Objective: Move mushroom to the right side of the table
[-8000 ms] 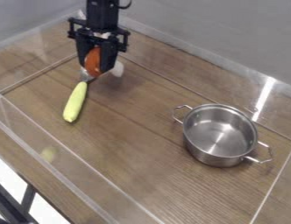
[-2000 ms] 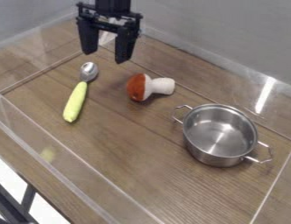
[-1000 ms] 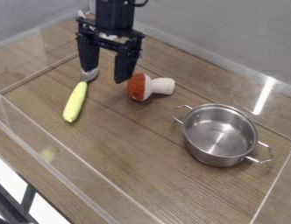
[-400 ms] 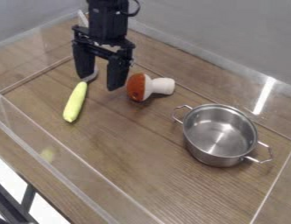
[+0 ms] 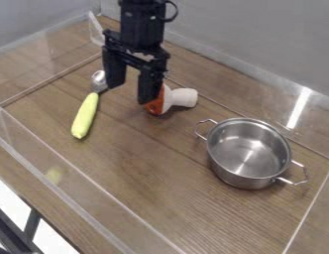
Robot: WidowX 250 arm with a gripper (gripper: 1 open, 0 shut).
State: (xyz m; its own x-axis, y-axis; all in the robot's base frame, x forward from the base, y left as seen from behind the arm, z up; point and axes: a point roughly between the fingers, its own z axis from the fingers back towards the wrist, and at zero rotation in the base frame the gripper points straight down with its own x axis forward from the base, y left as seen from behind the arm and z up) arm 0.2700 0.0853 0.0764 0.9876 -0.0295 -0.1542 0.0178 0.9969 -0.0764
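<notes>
- The mushroom (image 5: 167, 98) lies on its side near the middle of the tabletop (image 5: 154, 169), red cap to the left and white stem pointing right. It has stayed in the same spot over the last two seconds.
- The pincer (image 5: 136, 94) has shifted right from beside the spoon (image 5: 88, 107) and now hangs just left of the cap, fingers apart and empty, its right finger partly hiding the cap.
- The steel pot (image 5: 250, 151) sits well to the right and nearer, untouched.
- This looks like lining up for a fresh grasp; the mushroom is only midway, so the rightward carry is probably still to come.
</notes>
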